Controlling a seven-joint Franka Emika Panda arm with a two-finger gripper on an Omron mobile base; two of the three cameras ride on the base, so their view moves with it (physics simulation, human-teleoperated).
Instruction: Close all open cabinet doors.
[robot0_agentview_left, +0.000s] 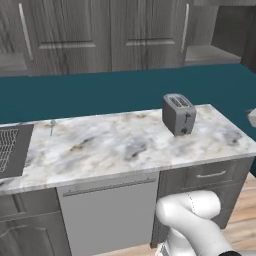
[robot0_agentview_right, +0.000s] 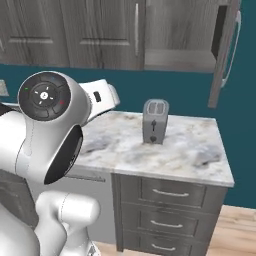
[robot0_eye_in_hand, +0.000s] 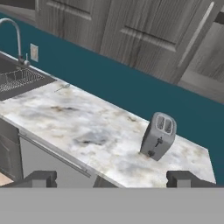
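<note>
Teal wall behind; open grey wood-grain cabinet door (robot0_agentview_right: 223, 55) rigid, hinged, swings light; push outer face near silver bar handle (robot0_agentview_right: 233, 47). Tool (robot0_eye_in_hand: 111, 178) spread wide, empty.

No text, label, brand, number or sign can be read anywhere. The toaster (robot0_agentview_right: 155, 121) near the table's (robot0_agentview_right: 190, 160) back edge has a plain grey front with a lever and knob but no lettering. The cabinet doors (robot0_agentview_right: 105, 32) are bare wood grain. The round cap (robot0_agentview_right: 44, 95) on the arm's joint carries small coloured marks, too small to read. The wall outlet (robot0_eye_in_hand: 33, 52) near the table's sink end has no legible marking.
</note>
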